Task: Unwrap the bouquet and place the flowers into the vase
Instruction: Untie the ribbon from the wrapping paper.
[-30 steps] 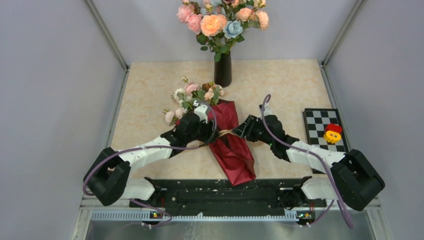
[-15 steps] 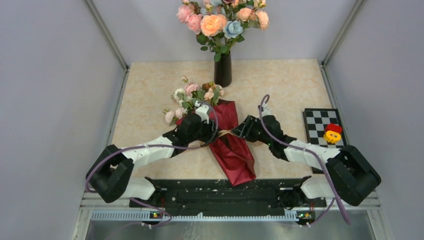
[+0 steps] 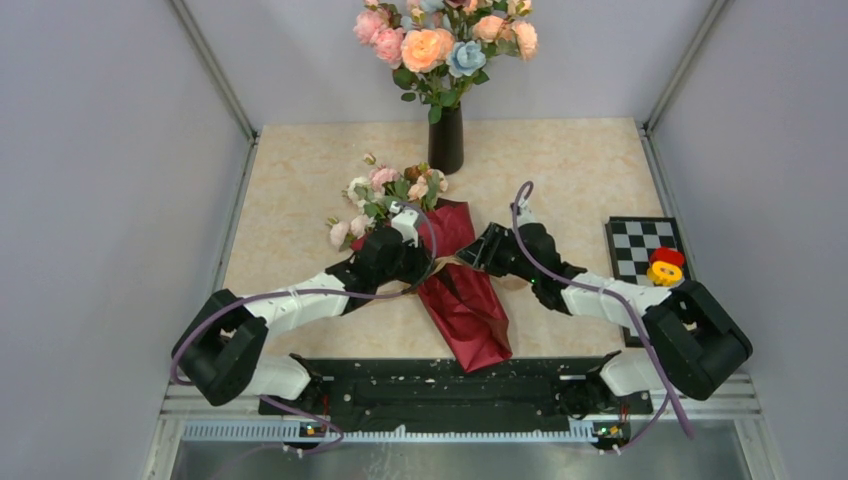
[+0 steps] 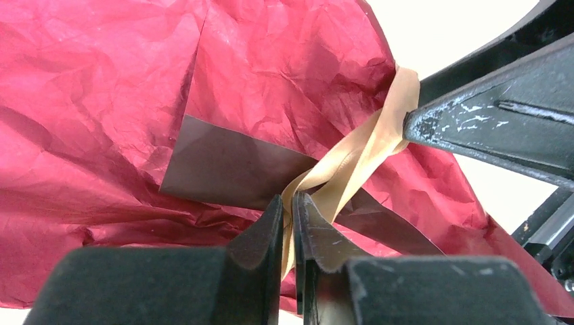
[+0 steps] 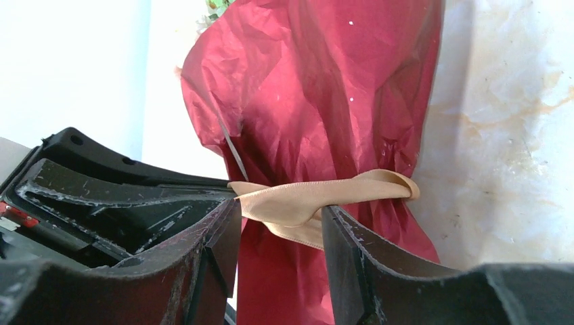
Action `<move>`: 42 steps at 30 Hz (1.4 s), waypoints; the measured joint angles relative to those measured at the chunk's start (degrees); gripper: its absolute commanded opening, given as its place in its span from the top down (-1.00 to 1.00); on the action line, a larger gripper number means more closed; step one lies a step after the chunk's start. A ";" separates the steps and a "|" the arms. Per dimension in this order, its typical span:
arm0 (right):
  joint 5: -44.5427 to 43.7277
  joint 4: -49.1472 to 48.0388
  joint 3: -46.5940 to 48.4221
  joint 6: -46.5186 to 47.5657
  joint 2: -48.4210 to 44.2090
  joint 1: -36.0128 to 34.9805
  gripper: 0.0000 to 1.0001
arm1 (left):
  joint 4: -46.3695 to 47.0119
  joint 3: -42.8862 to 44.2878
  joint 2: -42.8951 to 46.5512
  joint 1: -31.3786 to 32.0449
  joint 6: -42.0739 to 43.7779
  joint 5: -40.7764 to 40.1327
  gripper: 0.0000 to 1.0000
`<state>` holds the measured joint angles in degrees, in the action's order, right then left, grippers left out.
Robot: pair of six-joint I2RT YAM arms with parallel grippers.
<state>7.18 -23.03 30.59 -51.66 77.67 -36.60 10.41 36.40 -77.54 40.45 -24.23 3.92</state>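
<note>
Ribbon [image 4: 359,152] sits pinched between the nearly closed fingers of my left hand [image 4: 288,203]. My right hand [image 5: 281,211] has its fingers apart, straddling the same tan band from the other side. The bouquet [image 3: 462,300] lies flat on the tabletop [image 3: 570,170] between both hands, narrow end toward the arm bases. Its dark red paper is crinkled, and small cream and pink flowers [image 3: 385,190] spill from the wide far end. Behind it the black vase [image 3: 445,140] stands upright, holding large peach, pink and blue blooms [image 3: 440,40].
</note>
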 measured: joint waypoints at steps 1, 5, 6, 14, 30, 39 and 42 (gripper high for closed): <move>0.02 -0.13 0.33 0.00 0.17 0.00 0.03 | 0.00 0.00 0.00 0.00 0.02 0.00 0.84; 0.07 -1.05 0.74 -0.02 1.18 0.00 0.03 | 0.09 0.00 0.00 0.00 0.02 -0.04 1.00; 0.07 -1.05 0.76 0.00 1.46 0.00 0.03 | 0.11 0.00 0.00 0.00 -0.07 -0.04 1.00; -0.31 -1.42 1.36 0.02 2.14 -0.02 0.71 | 0.09 -0.11 0.68 0.00 -0.85 -2.45 1.00; -7.61 -1.16 -2.23 -0.44 -3.69 -0.02 1.00 | -2.75 -3.76 7.37 0.00 -7.74 -15.74 1.00; -12.09 -0.11 -6.97 -2.05 -9.22 0.42 1.00 | -8.85 -6.54 14.53 -1.27 -14.29 -18.10 1.00; -13.27 0.44 -7.52 -2.14 -10.16 0.70 1.00 | -10.93 -8.44 17.35 -2.64 -16.55 -18.23 1.00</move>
<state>-6.09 -22.59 23.07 -53.80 67.51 -35.90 -0.51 27.97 -60.18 37.80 -40.77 -14.31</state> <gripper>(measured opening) 0.011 0.008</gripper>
